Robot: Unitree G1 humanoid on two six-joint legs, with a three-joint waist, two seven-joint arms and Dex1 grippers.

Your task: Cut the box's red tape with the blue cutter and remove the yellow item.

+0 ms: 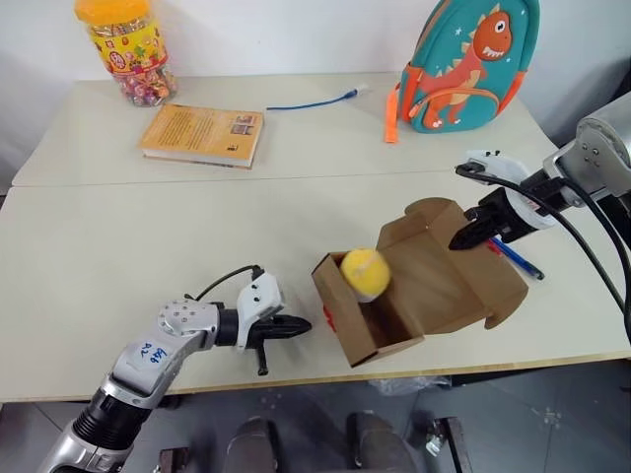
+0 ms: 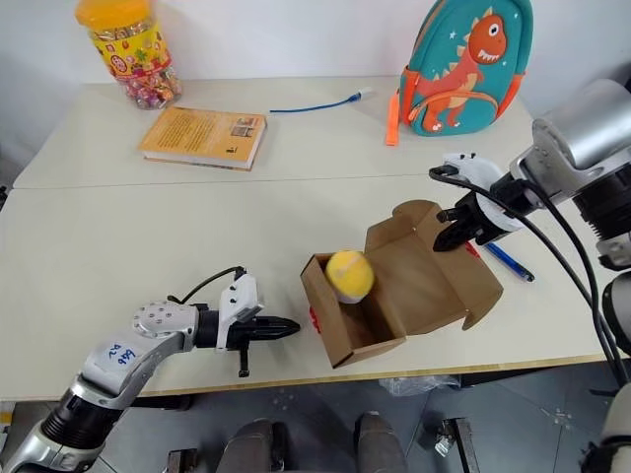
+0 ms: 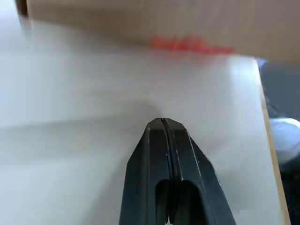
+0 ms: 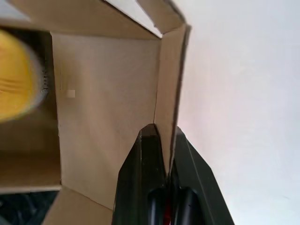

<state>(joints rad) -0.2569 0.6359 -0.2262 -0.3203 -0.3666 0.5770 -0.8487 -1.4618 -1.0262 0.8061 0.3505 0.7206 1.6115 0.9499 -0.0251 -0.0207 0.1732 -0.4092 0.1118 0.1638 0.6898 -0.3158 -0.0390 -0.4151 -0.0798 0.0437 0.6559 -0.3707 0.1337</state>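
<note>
My right gripper [image 2: 446, 229] pinches the open box's [image 2: 414, 286] flap edge, jaws closed on it. Yellow plush toy [image 2: 349, 275] sits blurred, seemingly inside. My left gripper [image 2: 288, 327] is closed and empty, beside the red tape [image 1: 328, 317]. Blue cutter [image 2: 510, 262] lies behind the box.

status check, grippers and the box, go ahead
Left gripper shut, empty, beside the box. Right gripper shut on box flap. Yellow item at open box mouth. Nothing in the way.
</note>
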